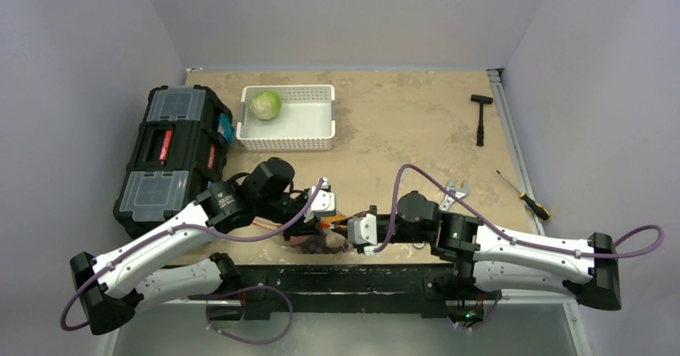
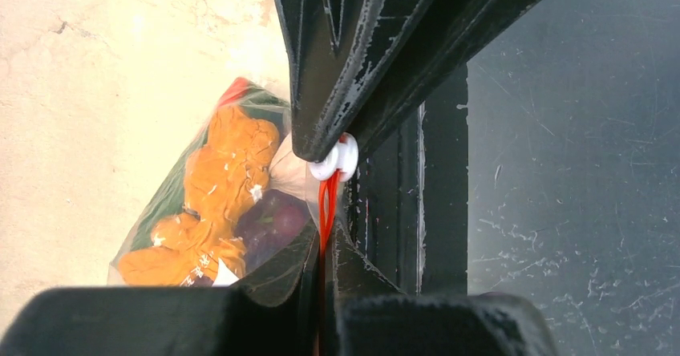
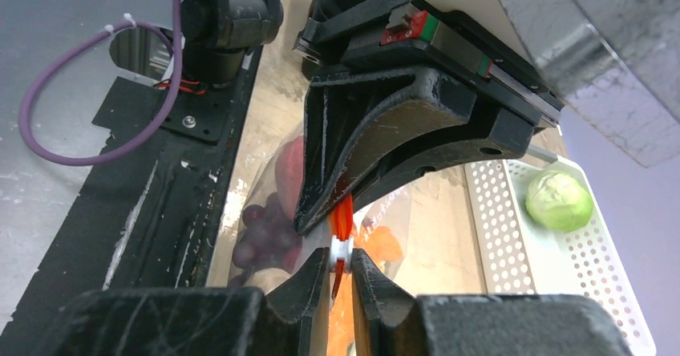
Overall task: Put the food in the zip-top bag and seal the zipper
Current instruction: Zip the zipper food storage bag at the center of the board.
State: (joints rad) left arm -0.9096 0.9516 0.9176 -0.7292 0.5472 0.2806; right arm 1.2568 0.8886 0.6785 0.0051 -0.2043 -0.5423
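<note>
Left wrist: left pincer (image 2: pixel 323 248) on zipper (image 2: pixel 324 200)

Clear glossy plastic zip-top bag (image 2: pixel 200 188), rough matt table (image 1: pixel 401 123), perforated plastic basket (image 1: pixel 285 142), scratched metal sheet (image 2: pixel 577 171)

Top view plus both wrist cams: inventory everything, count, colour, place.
table: 1, tan, under everything
toolbox: 1, black, grey lids, far left
basket: 1, white, back left-centre
cabbage: 1, green, in the basket
hammer: 1, black, back right
screwdriver: 1, yellow-black handle, right edge
wrench: 1, silver, right of centre
zip-top bag: 1, clear, near edge, centre
food: several, orange, purple, pink, inside the zip-top bag
zipper: 1, orange-red, white slider on it, along the bag mouth
left gripper: 1, black, fingers shut on the zipper
right gripper: 1, black, fingers around the white slider, grip unclear
</note>
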